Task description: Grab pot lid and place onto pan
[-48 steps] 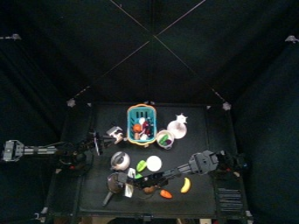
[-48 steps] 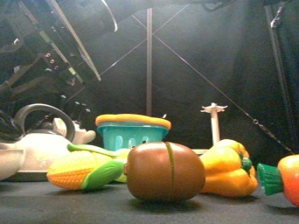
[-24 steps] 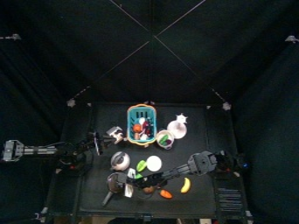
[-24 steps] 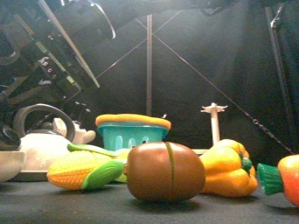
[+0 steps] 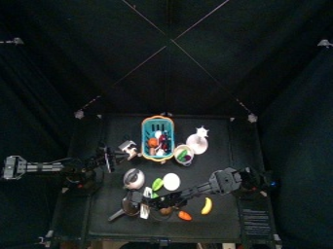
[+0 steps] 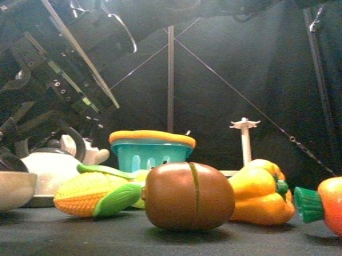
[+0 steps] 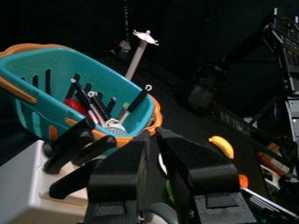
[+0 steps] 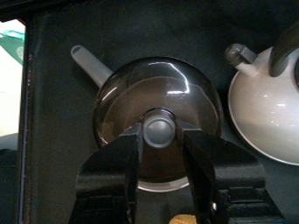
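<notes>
Black gripper jaws of the right gripper [image 8: 158, 144] clasp the knob of the pot lid [image 8: 156, 101], which sits over the pan [image 8: 82, 58] near the table's [image 5: 247, 180] front edge. Only letting go seems left. The left gripper [image 7: 149, 166] rests partly open, empty.

One teal basket [image 6: 151, 152] with orange rim, several utensils inside, count unclear. One corn cob [image 6: 96, 194]. One brown round toy with green stripe [image 6: 189, 196]. One yellow pepper [image 6: 261, 192]. One orange-red item [image 6: 330, 203] at edge. One white star-topped stick [image 6: 243, 138]. One white kettle [image 8: 272, 91]. One pot lid [image 8: 159, 114] with grey knob. One pan [image 6: 14, 188]. Two robot arms.
</notes>
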